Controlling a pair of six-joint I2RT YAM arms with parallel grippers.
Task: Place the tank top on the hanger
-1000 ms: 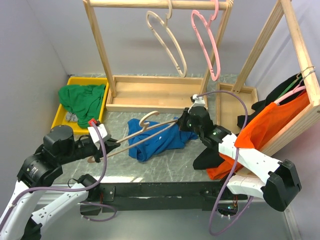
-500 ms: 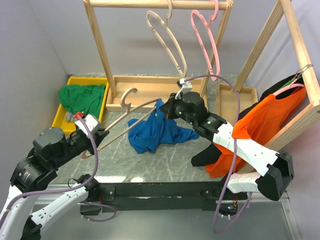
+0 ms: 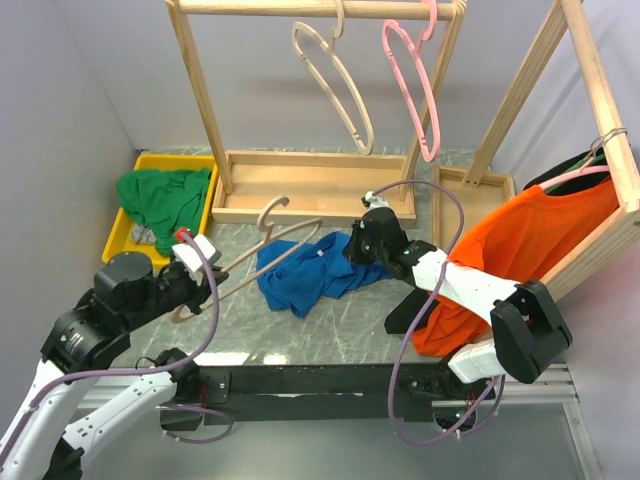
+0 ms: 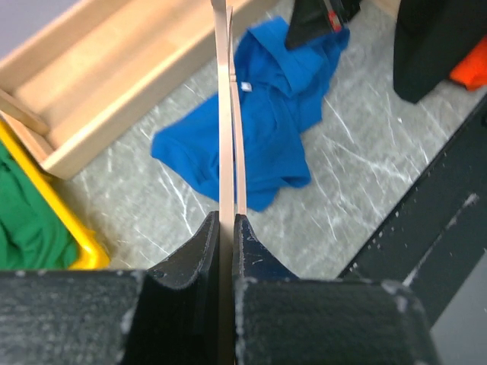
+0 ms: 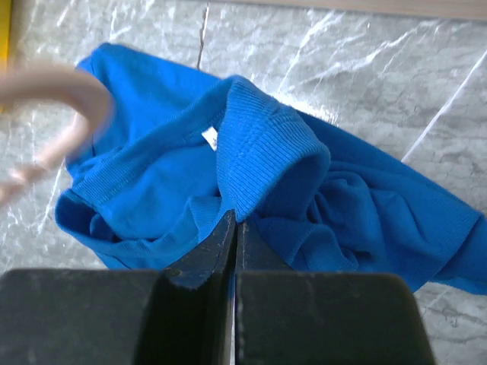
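Two claws: both clamped tight.
Left claw (image 4: 226, 228): holds the hanger (image 4: 225, 106) by one thin arm.
Right claw (image 5: 233, 228): pinches the ribbed edge of the tank top (image 5: 266, 152).
Tank top: crumpled on the table (image 3: 300, 332), near side of the rack base (image 3: 310, 186).

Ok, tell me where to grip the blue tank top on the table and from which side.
Grip the tank top by the ribbed hem beside the white label, coming from above. That band stands up in a fold off the table, while the rest lies crumpled and flat. The right tool is shut on exactly that fold.
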